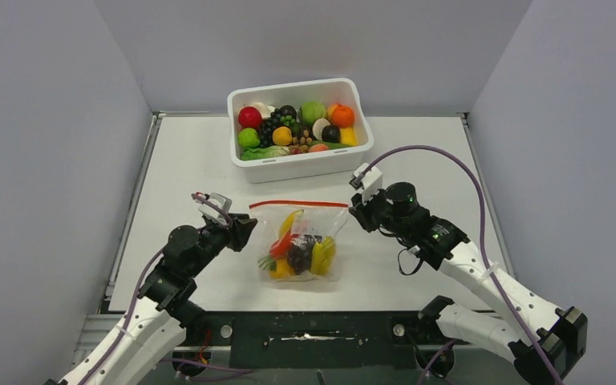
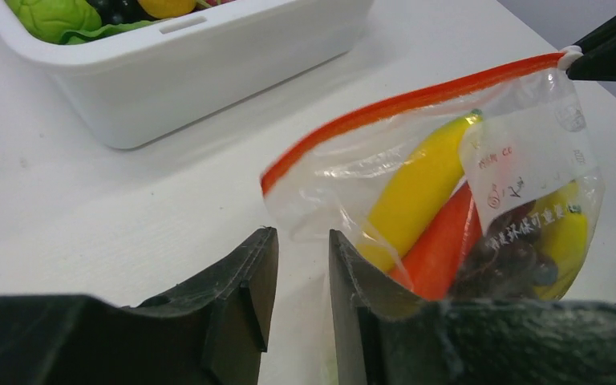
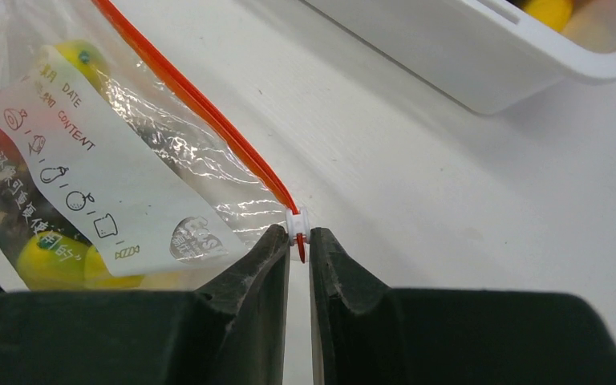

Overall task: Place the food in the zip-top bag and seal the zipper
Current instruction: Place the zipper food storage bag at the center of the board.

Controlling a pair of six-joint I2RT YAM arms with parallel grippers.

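Left pincer [image 2: 301,241]: my fingers stand spread with a narrow gap and nothing between them. They sit just beside the far left corner of the bag [image 2: 529,152]; I cannot tell whether they touch it.

Right pincer [image 3: 299,241]: pressed together on the white slider [image 3: 297,218] at the right end of the zipper [image 3: 200,104], a small red tab hanging between my fingertips.

The bag hangs from my right pincer between my two arms, mouth toward the tub [image 1: 301,167]. The zipper runs straight across the mouth; sealed along its whole length or not, I cannot tell.

Food [image 1: 301,250]: inside the bag. Noted are a yellow banana, an orange-red piece, dark grapes and a further yellow piece.

Tub: behind the bag, apart from it, holding more toy produce
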